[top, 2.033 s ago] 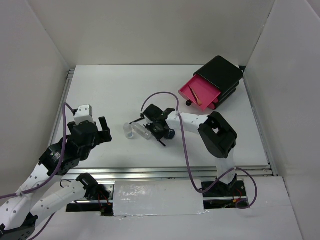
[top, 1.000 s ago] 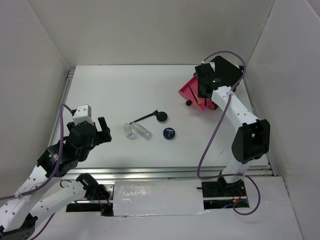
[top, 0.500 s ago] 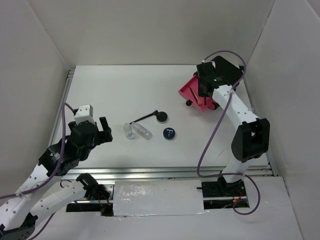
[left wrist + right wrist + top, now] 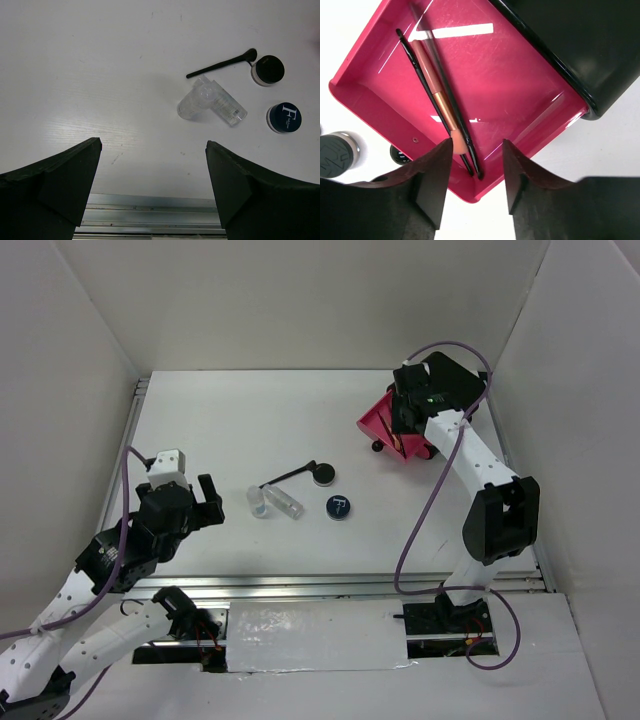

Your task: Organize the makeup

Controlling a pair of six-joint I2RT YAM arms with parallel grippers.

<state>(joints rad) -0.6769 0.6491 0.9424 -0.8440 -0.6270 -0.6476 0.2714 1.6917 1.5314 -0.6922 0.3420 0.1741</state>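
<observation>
The pink drawer (image 4: 510, 85) of the black box (image 4: 452, 388) is pulled out. An orange-tipped stick (image 4: 436, 92) and two thin black brushes (image 4: 449, 90) lie in it. My right gripper (image 4: 476, 185) hovers over the drawer's (image 4: 380, 423) near corner, open, with nothing between its fingers. On the table lie a black brush (image 4: 285, 477), a black round compact (image 4: 322, 473), a dark-blue compact (image 4: 339, 507), a clear vial (image 4: 258, 502) and a tube (image 4: 286, 504). My left gripper (image 4: 205, 502) is open, left of the vial (image 4: 194, 101) and apart from it.
The black box stands at the table's back right corner, against the right wall. The drawer's black knob (image 4: 400, 155) faces the table's middle. A metal rail (image 4: 150, 220) runs along the table's near edge. White walls enclose the table on three sides.
The right arm has gone from the makeup in the table's middle to the pink drawer and has stayed over it. The left arm has not moved.
</observation>
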